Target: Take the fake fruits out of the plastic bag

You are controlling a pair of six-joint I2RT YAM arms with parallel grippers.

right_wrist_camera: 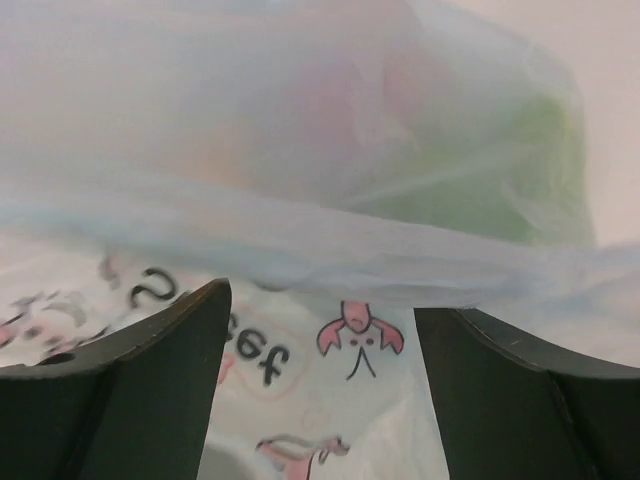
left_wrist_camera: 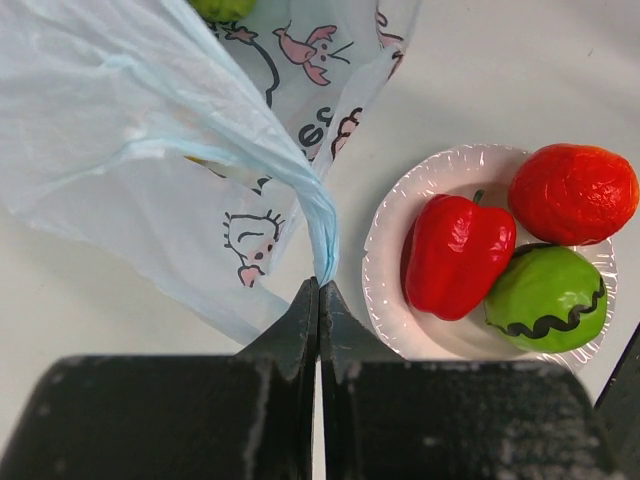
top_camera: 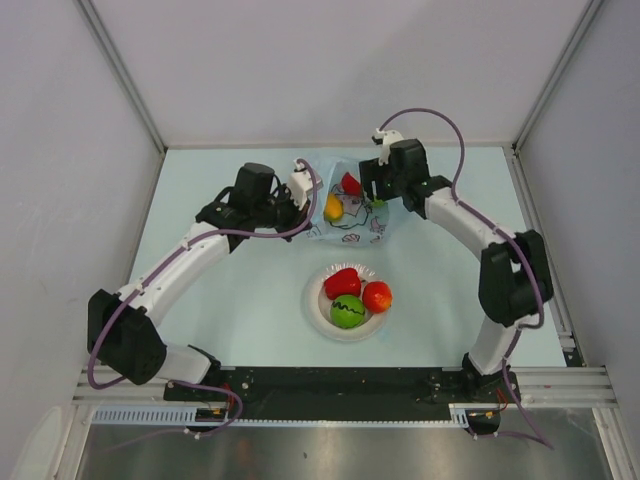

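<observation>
The light-blue plastic bag [top_camera: 352, 218] lies at the table's far middle, mouth open. Inside it show a red fruit [top_camera: 351, 183], a yellow-orange fruit [top_camera: 333, 207] and a green fruit [top_camera: 378, 203]. My left gripper [top_camera: 306, 196] is shut on the bag's handle [left_wrist_camera: 322, 240] and holds that edge up. My right gripper [top_camera: 372, 192] is open just above the bag's right side, with bag film [right_wrist_camera: 300, 230] between its fingers and nothing gripped. A green fruit [right_wrist_camera: 480, 170] shows blurred through the film. A red pepper [top_camera: 341, 282], a red round fruit [top_camera: 377, 296] and a green fruit [top_camera: 347, 311] lie on the white plate [top_camera: 318, 310].
The white plate [left_wrist_camera: 385, 250] stands just in front of the bag, close to the right of my left fingers. Side walls close in the table on the left, right and back.
</observation>
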